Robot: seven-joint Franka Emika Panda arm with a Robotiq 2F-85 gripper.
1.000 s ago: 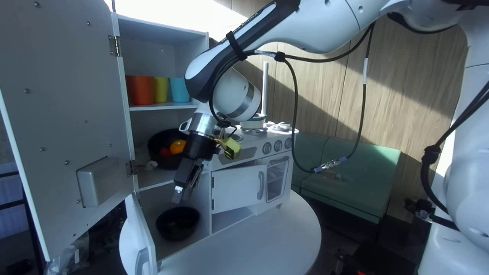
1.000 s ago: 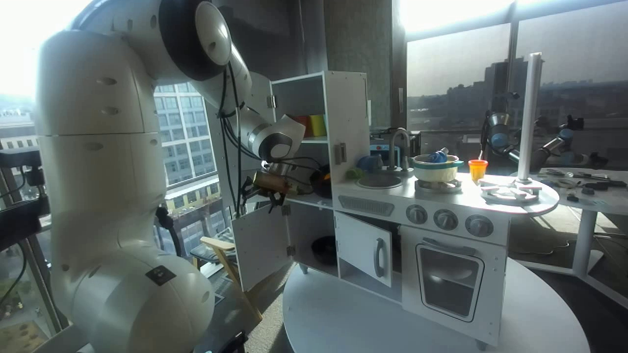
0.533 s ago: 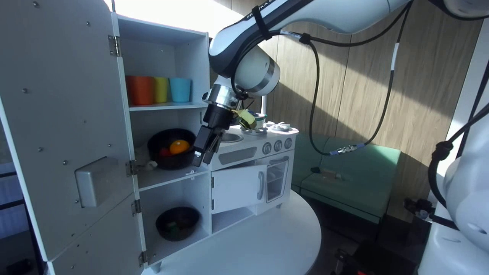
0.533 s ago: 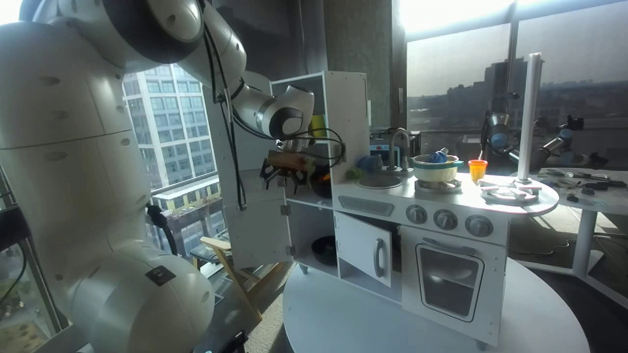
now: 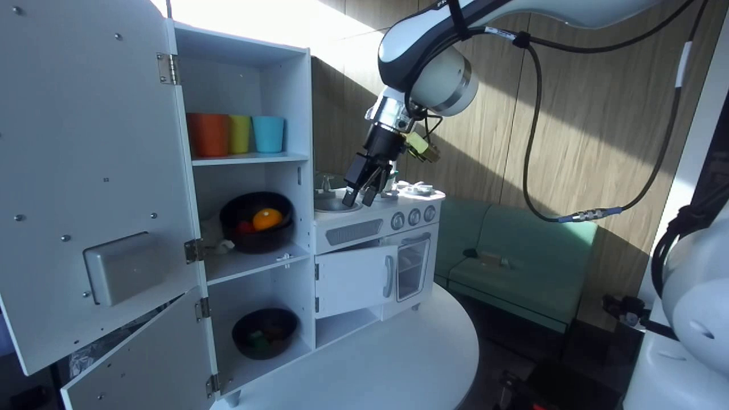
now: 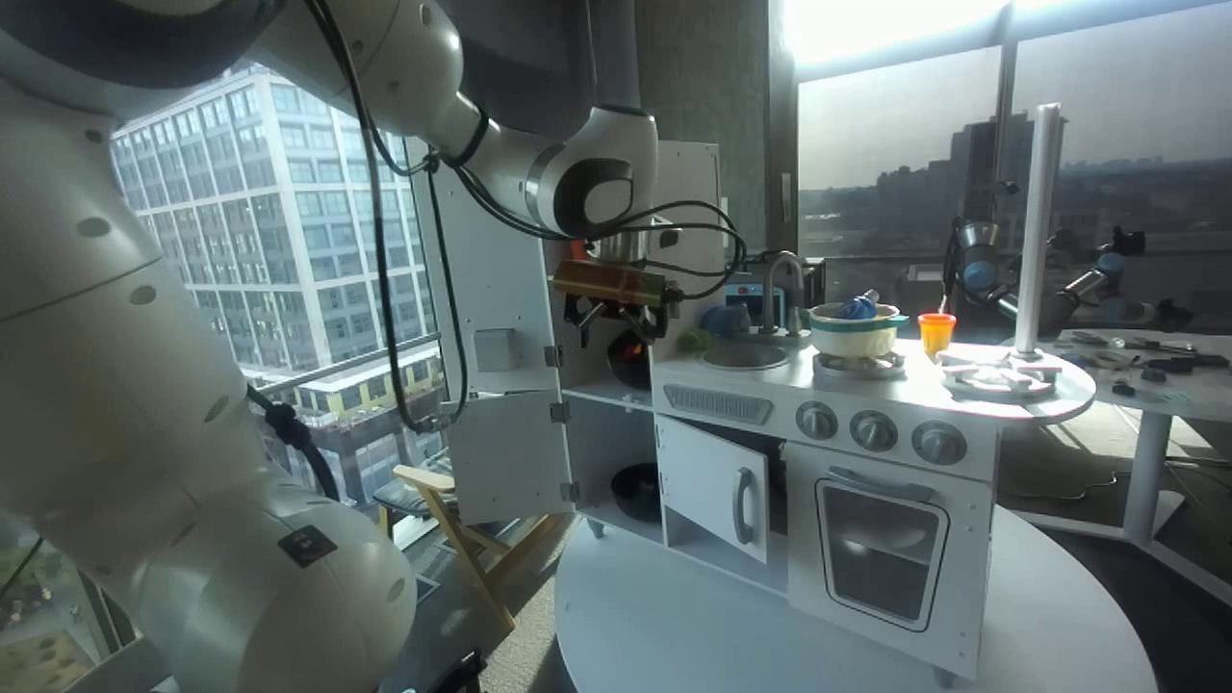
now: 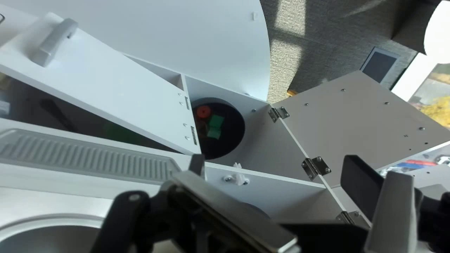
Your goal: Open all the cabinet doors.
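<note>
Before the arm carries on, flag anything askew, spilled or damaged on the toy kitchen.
I see no spill or damage. One thing looks odd: the door below the sink is only ajar, while the upper door and lower door stand wide open.

Four doors (image 6: 714, 489), three knobs (image 6: 874, 430), two black bowls (image 5: 250, 242), one stovetop pot (image 6: 855, 342), one faucet (image 6: 797, 300).
</note>
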